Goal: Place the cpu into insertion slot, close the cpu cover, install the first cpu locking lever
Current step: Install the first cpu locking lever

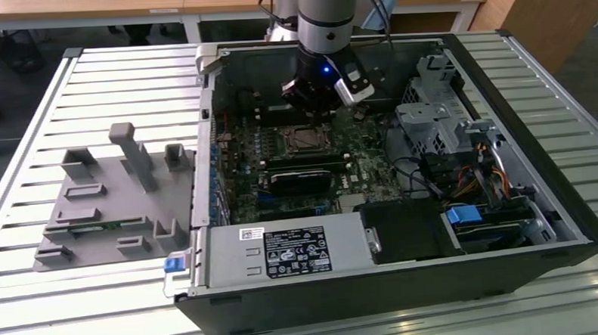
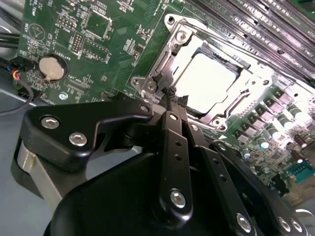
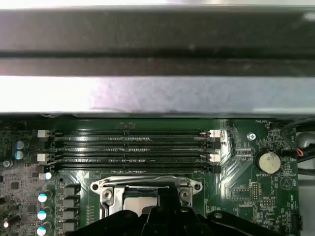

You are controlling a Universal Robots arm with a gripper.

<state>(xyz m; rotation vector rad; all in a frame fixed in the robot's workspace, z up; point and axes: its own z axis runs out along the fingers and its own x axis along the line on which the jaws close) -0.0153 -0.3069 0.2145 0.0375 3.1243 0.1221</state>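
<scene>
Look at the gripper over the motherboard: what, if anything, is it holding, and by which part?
Nothing is held. The gripper has its fingers closed together, empty, with the tips at the edge of the cpu cover. The cpu already sits in the insertion slot.

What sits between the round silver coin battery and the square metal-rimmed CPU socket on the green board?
In the second wrist view, only bare green circuit board with small chips separates the coin battery from the socket, where the silver cover frame surrounds the pale chip.

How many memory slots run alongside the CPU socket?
4, stacked parallel between the socket and the case's metal wall. None appears hidden.
</scene>
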